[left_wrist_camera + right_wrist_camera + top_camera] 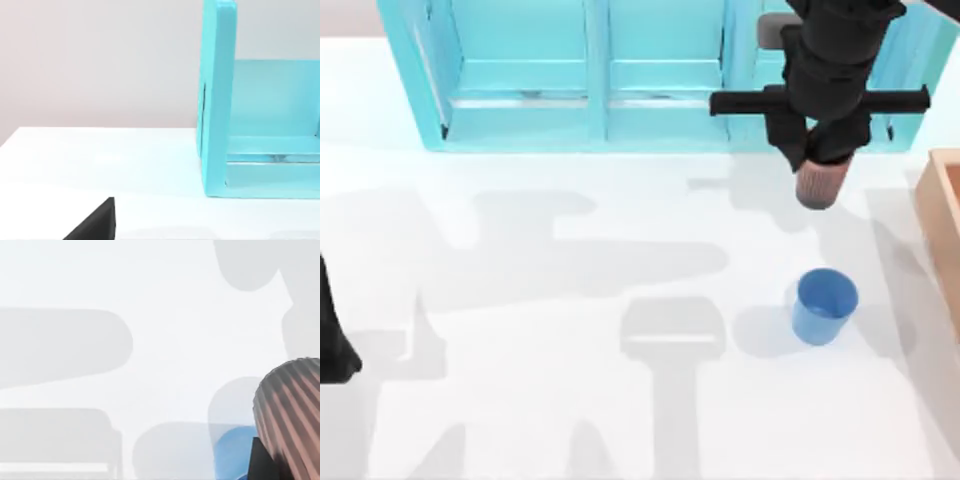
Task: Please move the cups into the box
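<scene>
My right gripper is shut on the reddish-brown ribbed cup, holding it in the air at the table's back right, in front of the shelf unit. The same ribbed cup is close up in the right wrist view, with the blue cup on the table beneath it. That plain blue cup stands upright on the table, nearer the front than the held cup. A corner of the tan box shows at the right edge, just right of both cups. My left arm is parked at the left edge.
A big turquoise shelf unit runs along the back of the table, and its end wall is in the left wrist view. The white tabletop stretches open across the middle and front.
</scene>
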Controlling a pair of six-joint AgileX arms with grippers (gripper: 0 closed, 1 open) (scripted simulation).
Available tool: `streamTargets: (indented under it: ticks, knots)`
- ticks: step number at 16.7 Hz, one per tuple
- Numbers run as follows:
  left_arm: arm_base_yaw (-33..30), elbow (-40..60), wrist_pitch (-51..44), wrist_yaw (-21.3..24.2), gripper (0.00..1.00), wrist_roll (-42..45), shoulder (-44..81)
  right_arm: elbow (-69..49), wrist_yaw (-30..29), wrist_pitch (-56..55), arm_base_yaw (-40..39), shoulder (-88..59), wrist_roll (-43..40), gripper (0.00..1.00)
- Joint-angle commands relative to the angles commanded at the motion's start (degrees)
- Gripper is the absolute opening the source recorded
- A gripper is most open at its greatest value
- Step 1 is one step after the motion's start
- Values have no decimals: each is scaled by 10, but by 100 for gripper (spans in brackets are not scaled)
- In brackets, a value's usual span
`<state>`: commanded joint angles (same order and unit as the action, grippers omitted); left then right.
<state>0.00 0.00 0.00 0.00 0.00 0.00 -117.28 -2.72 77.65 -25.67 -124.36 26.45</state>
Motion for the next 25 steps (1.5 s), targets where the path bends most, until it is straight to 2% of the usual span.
streamTargets:
  ticks: [3,6,18,21,25]
  knots:
    - [0,0,0,0,100,0,0,28,4,4,25,26,-33,0]
    - [0,0,0,0,100,0,0,87,13,11,86,85,-98,0]
    - [0,0,0,0,100,0,0,402,63,46,430,405,-432,0]
    - [0,0,0,0,100,0,0,441,69,51,473,445,-474,0]
    - [0,0,0,0,100,0,0,447,70,51,479,451,-481,0]
